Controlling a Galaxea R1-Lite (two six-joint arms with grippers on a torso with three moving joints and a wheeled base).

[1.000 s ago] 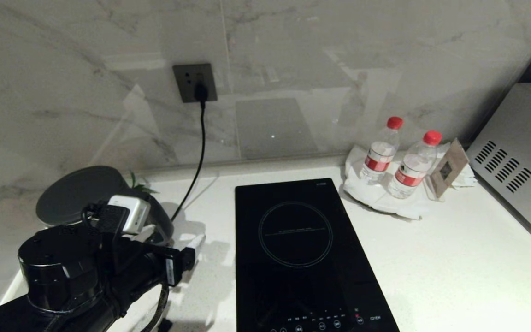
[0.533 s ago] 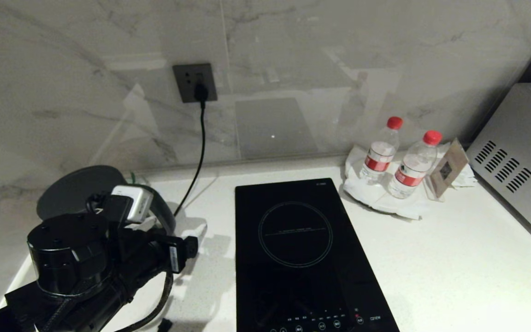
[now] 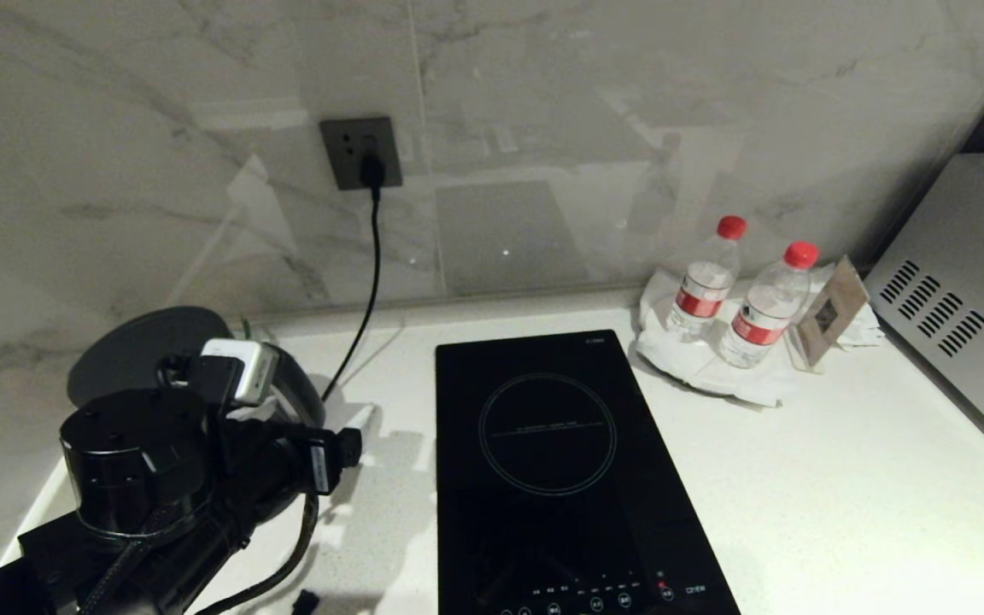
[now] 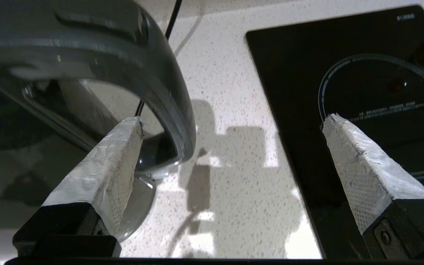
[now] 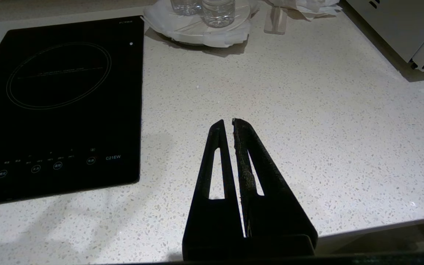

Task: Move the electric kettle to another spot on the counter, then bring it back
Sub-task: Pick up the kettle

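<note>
Left of the cooktop [image 3: 560, 461], the electric kettle [image 3: 150, 354] stands on the table [image 3: 842, 495] near the wall, and the left hand [image 4: 230, 125] sits beside its handle [image 4: 160, 73], spread wide and holding nothing, one finger [image 4: 105, 173] inside the handle loop. If it closes skewed or off-centre, the tall jug could tip or twist on its base [image 4: 138, 206], and the cord [image 3: 364, 290] running to the socket may snag. Right of the cooktop, the right hand [image 5: 233, 121] hovers idle over bare table, pressed closed and empty.
</note>
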